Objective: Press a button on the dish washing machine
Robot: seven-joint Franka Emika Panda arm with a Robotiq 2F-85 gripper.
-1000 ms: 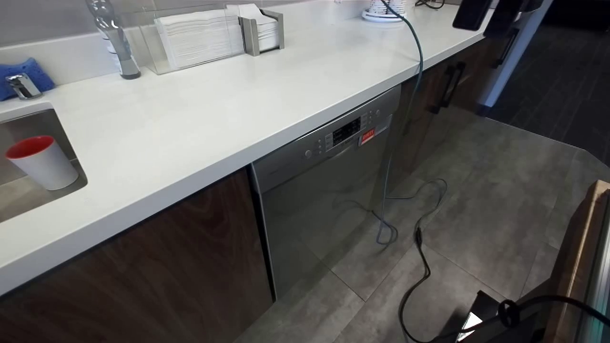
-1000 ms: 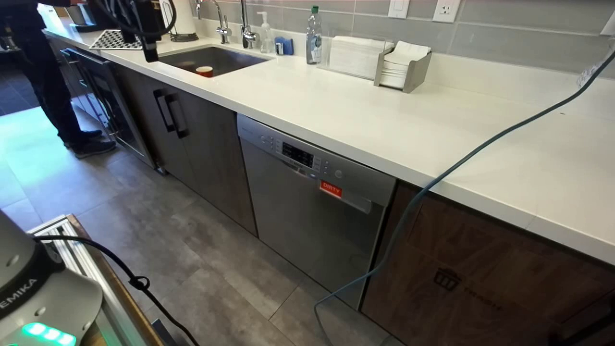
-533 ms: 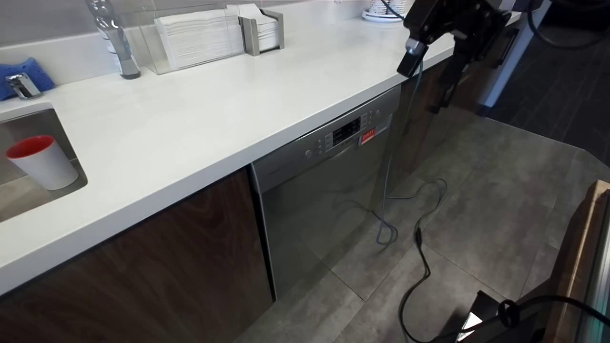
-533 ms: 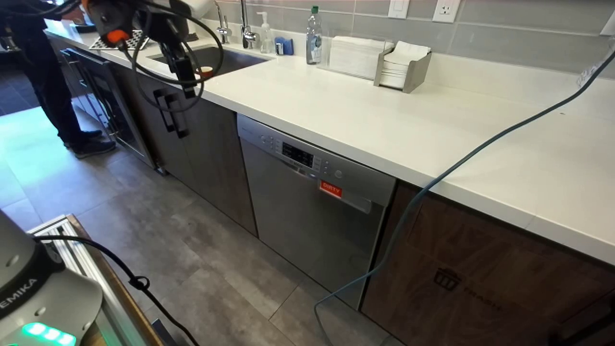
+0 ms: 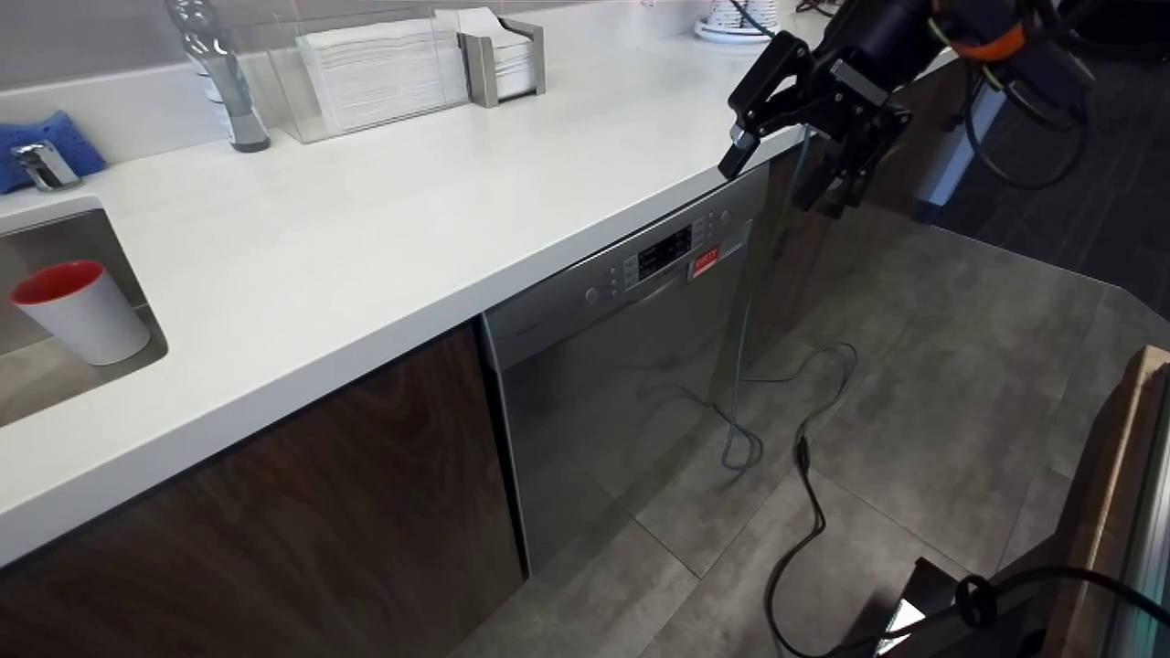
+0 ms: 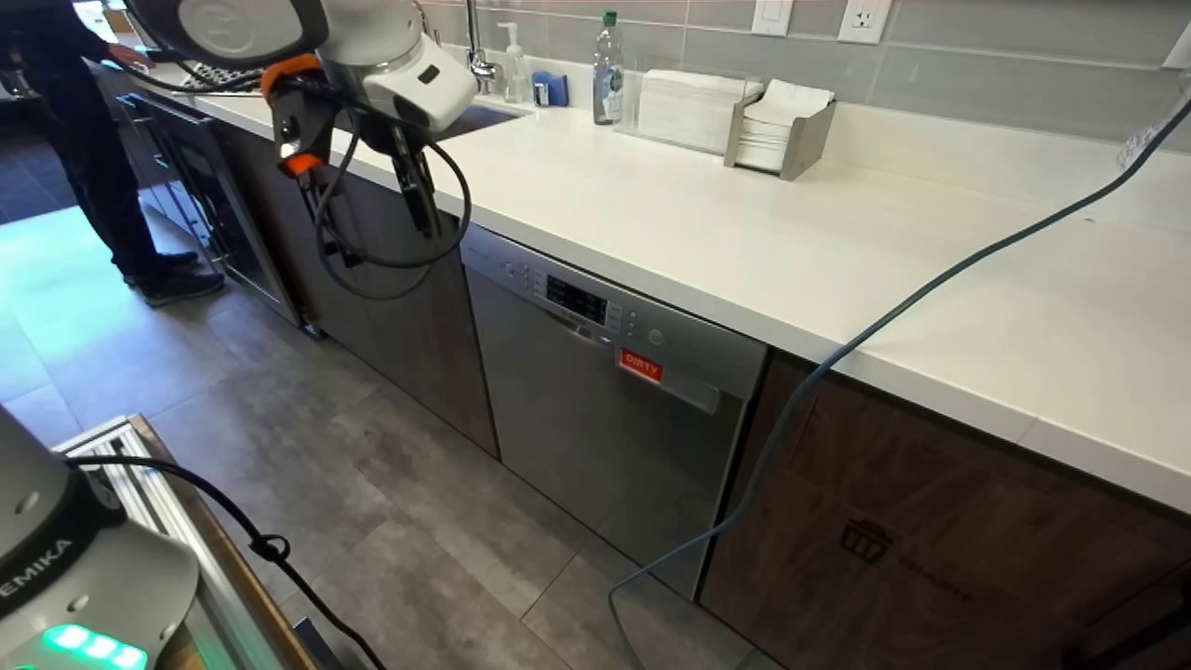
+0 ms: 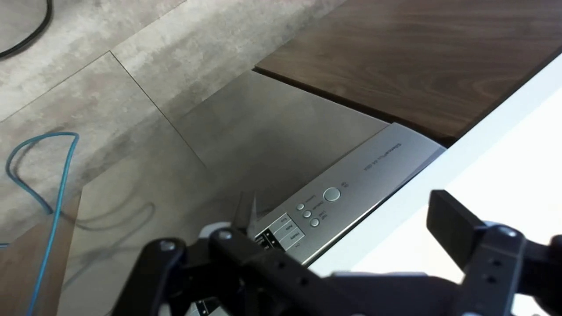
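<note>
The dish washing machine, a grey brushed-steel front, shows in both exterior views (image 5: 622, 393) (image 6: 595, 428) and in the wrist view (image 7: 285, 140). Its top strip has a dark display (image 5: 664, 252) (image 6: 577, 299), partly hidden by a finger in the wrist view. A large round button (image 7: 332, 194) and several small round buttons (image 7: 307, 214) show on the strip between my fingers in the wrist view. A red DIRTY label (image 6: 641, 366) sits below the display. My gripper (image 5: 770, 183) (image 7: 344, 215) is open and empty, near the counter edge, apart from the buttons.
The white counter (image 5: 366, 238) overhangs the machine and lies under one finger in the wrist view. Dark wooden cabinets (image 5: 302, 512) flank it. A blue-green cable (image 6: 772, 447) hangs over the counter edge. Napkin holders (image 6: 782, 130) stand at the back. A person (image 6: 93, 167) stands far off.
The arm has come into view and moved along the counter toward the machine. The gripper has come lower and nearer to the control strip. The machine has not changed.
</note>
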